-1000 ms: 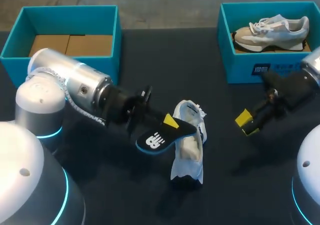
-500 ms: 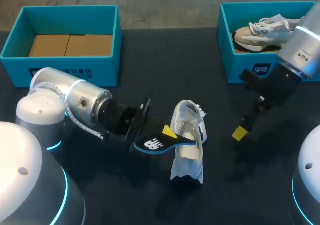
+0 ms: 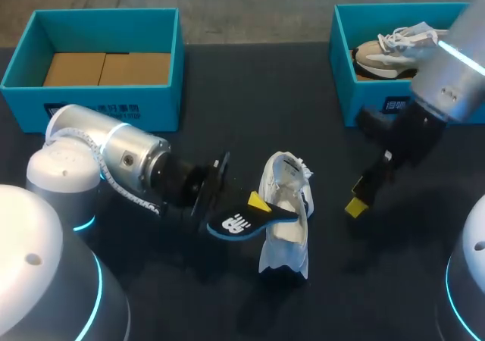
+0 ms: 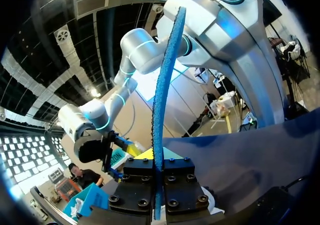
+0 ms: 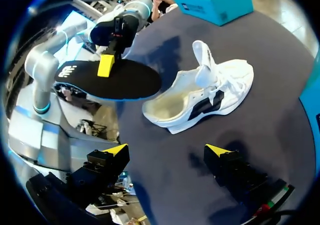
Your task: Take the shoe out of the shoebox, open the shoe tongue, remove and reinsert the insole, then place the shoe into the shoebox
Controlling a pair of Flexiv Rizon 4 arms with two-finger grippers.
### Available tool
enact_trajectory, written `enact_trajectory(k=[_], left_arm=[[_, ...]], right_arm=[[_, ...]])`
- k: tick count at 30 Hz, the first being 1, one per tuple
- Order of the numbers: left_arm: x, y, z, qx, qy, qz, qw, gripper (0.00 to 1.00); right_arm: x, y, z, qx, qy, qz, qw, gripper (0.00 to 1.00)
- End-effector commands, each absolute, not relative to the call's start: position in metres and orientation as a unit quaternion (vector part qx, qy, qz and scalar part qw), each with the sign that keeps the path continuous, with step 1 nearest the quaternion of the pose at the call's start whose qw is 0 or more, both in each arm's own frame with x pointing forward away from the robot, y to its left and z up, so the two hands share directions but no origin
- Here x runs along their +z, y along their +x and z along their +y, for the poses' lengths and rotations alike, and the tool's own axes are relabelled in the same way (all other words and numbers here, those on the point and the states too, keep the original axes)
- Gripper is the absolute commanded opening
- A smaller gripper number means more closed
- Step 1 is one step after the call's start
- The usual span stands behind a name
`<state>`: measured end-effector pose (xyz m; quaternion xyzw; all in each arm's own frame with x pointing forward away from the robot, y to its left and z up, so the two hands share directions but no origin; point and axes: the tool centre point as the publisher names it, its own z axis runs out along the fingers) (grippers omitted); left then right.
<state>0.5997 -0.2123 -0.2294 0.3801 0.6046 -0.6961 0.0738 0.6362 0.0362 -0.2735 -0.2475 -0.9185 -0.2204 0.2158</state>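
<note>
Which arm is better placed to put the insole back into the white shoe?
Left. Its hand is shut on the insole, and it holds the insole's end right by the opening of the shoe. The right hand is open, empty and off to the shoe's side.

1. You have one dark, matte table point(image 3: 250, 83) for furniture; it runs under and ahead of the right gripper point(image 5: 167, 152).
2. A soft shadow lies on it below that gripper.
3. Beside the left gripper point(image 4: 159, 172) its surface reads dusky blue.
</note>
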Motion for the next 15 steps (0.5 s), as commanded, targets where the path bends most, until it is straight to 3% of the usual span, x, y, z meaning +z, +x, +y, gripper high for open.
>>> enact_trajectory(k=[1, 15], left_arm=[[-0.242, 0.593, -0.215, -0.702, 0.368, 0.603, 0.087, 0.00], [-0.266, 0.599, -0.221, -0.715, 0.339, 0.607, 0.073, 0.00]], right_arm=[[-0.285, 0.620, 0.031, -0.251, -0.257, -0.917, 0.176, 1.00], [-0.304, 0.611, 0.052, -0.253, -0.229, -0.931, 0.126, 1.00]])
